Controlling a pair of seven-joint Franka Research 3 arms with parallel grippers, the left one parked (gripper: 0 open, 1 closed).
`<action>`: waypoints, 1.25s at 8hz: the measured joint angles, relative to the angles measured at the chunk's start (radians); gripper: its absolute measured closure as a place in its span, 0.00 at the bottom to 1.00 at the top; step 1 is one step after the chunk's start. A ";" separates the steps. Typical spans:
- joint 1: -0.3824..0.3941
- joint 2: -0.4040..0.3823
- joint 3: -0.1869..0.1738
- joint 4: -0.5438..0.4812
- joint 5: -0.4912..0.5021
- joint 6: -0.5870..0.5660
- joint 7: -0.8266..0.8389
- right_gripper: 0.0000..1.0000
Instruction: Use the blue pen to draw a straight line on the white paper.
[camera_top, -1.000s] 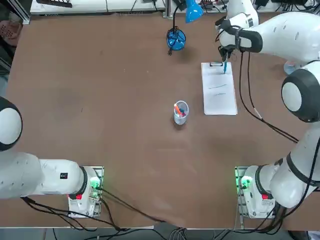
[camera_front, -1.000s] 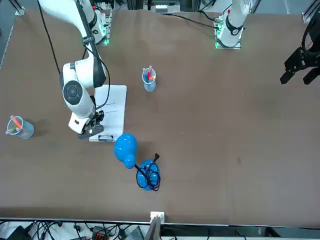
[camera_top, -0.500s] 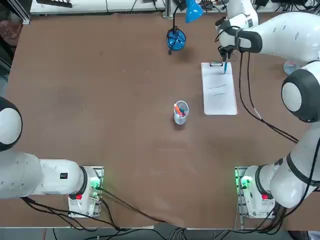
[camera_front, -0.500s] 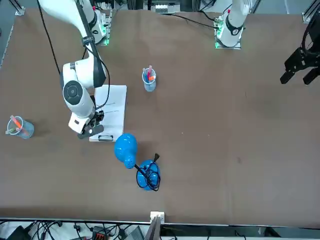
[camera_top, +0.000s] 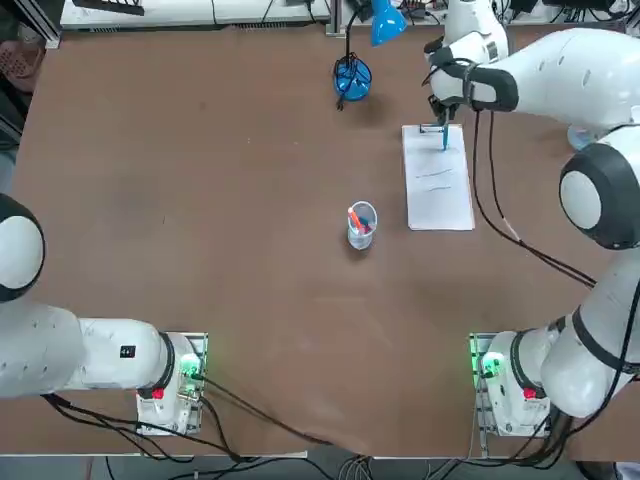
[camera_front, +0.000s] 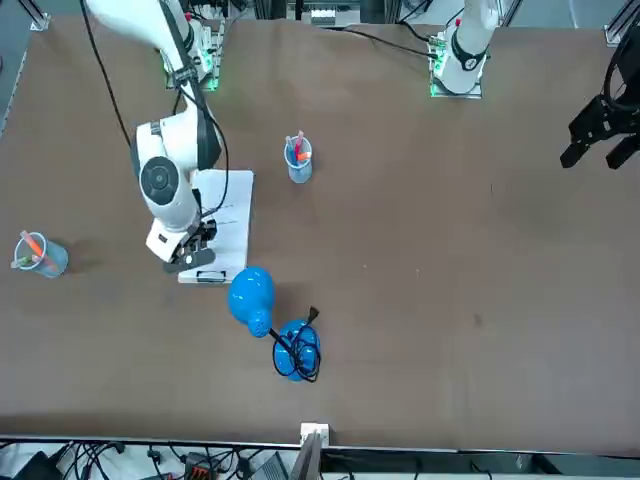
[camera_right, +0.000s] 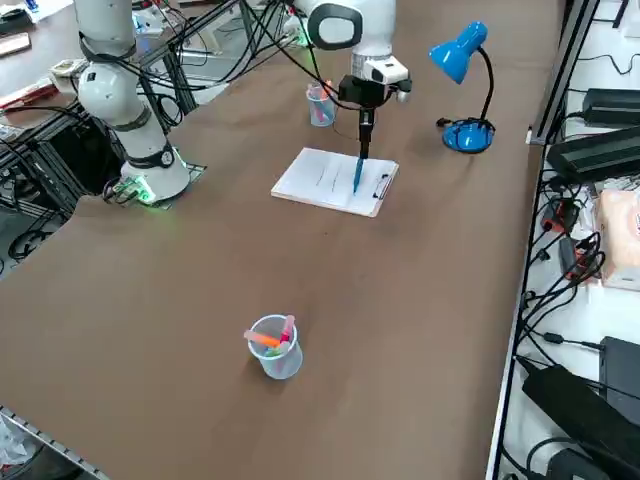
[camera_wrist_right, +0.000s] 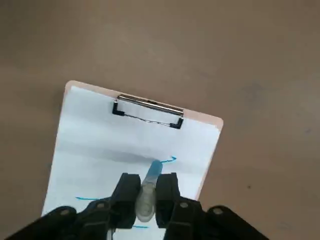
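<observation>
Your right gripper (camera_wrist_right: 147, 186) sits clamped on the blue pen (camera_wrist_right: 150, 182), held upright, tip touching the white paper (camera_wrist_right: 90, 150) just below its clip (camera_wrist_right: 148, 111), at the table's one o'clock.

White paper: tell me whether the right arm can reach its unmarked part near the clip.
Probably yes: the right gripper already holds the blue pen upright over the white paper, beside the clip, nothing between.

Sitting on a brown table (camera_top: 220, 200): blue lamp (camera_top: 352, 78) at 12 o'clock; cables (camera_right: 560, 290) trailing alongside.
</observation>
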 joint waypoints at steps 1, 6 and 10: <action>0.016 0.000 0.000 0.000 0.000 0.000 0.030 0.79; 0.069 0.000 0.001 0.000 0.004 -0.001 0.103 0.79; 0.101 -0.005 0.001 0.000 0.056 -0.019 0.108 0.79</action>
